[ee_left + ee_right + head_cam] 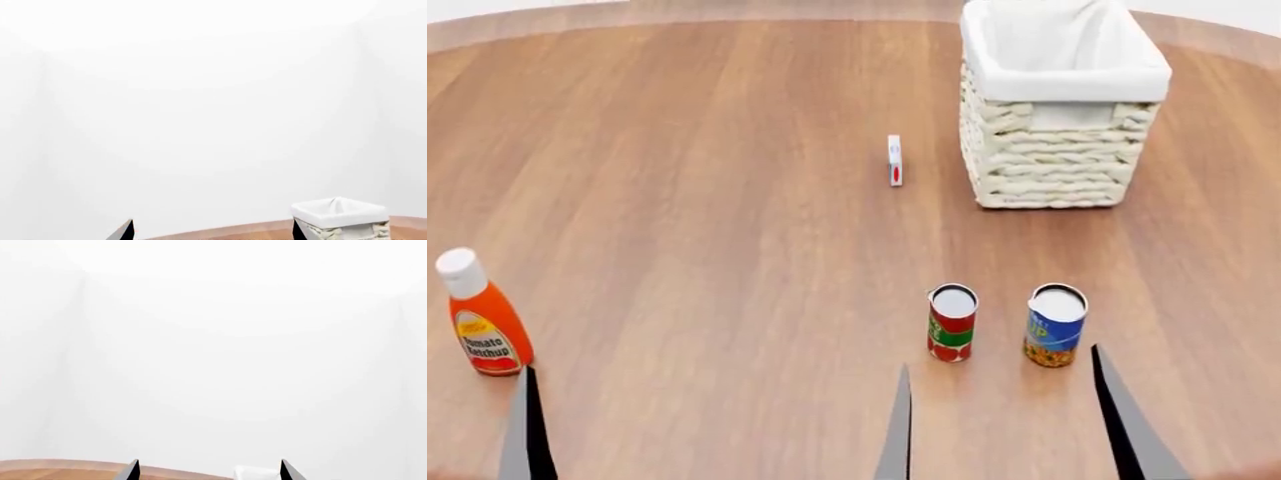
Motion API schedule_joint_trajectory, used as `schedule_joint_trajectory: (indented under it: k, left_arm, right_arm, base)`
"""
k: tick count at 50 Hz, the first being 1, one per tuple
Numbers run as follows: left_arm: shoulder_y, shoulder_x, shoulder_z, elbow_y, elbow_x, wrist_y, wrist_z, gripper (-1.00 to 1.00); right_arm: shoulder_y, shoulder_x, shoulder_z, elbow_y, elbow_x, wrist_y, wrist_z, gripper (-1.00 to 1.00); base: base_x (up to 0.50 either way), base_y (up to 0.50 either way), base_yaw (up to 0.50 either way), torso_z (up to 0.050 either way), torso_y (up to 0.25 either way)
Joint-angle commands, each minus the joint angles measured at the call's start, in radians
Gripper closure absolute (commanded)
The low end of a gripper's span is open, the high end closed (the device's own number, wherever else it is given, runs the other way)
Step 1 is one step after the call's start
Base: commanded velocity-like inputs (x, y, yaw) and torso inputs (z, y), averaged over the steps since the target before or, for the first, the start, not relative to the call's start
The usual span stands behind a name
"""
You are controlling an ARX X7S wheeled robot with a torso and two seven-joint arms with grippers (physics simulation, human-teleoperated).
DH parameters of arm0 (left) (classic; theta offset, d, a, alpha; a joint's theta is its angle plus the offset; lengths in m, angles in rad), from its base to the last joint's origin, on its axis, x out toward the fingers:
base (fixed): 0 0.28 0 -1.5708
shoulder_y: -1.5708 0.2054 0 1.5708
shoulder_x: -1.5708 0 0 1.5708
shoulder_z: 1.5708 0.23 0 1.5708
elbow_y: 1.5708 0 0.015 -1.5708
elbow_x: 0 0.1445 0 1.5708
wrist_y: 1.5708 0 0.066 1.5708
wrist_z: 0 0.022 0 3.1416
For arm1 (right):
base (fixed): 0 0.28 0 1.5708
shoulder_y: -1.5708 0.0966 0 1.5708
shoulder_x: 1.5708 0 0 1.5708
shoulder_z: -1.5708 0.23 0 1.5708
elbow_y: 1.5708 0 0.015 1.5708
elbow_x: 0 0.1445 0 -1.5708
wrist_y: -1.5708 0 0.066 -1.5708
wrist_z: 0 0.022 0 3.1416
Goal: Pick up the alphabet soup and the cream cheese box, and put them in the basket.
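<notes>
On the near right of the wooden table (694, 150):
Alphabet soup (1054, 326): upright, free, just beside the red-and-green can (952, 322) on that can's right.
Cream cheese box (894, 160): standing on edge farther back, near the basket's left side, apart from it.
Basket (1062, 150): upright at the far right, white lining folded over its rim.
Ketchup bottle (477, 315): upright, well apart at near left.
Right gripper (1001, 420): fingers spread, holding nothing, tips low in the head view, short of both cans.
Left gripper (213, 230): fingers apart, holding nothing.
</notes>
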Motion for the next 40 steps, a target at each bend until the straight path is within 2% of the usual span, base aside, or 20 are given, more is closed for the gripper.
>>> schedule_joint_trajectory:
  k: [1, 40]
  left_arm:
    - [0.002, -0.006, 0.008, -0.004, -0.006, -0.003, -0.01, -1.0]
    - [-0.005, -0.031, 0.022, -0.003, 0.004, -0.01, -0.044, -1.0]
  right_arm:
    - [0.002, 0.007, -0.007, 0.002, 0.01, 0.005, 0.004, -1.0]
    - [0.01, 0.025, -0.006, 0.015, 0.056, 0.001, 0.025, -1.0]
  base:
    - [0.11, 0.0, 0.0, 0.0, 0.0]
    - [0.19, 0.0, 0.0, 0.0, 0.0]
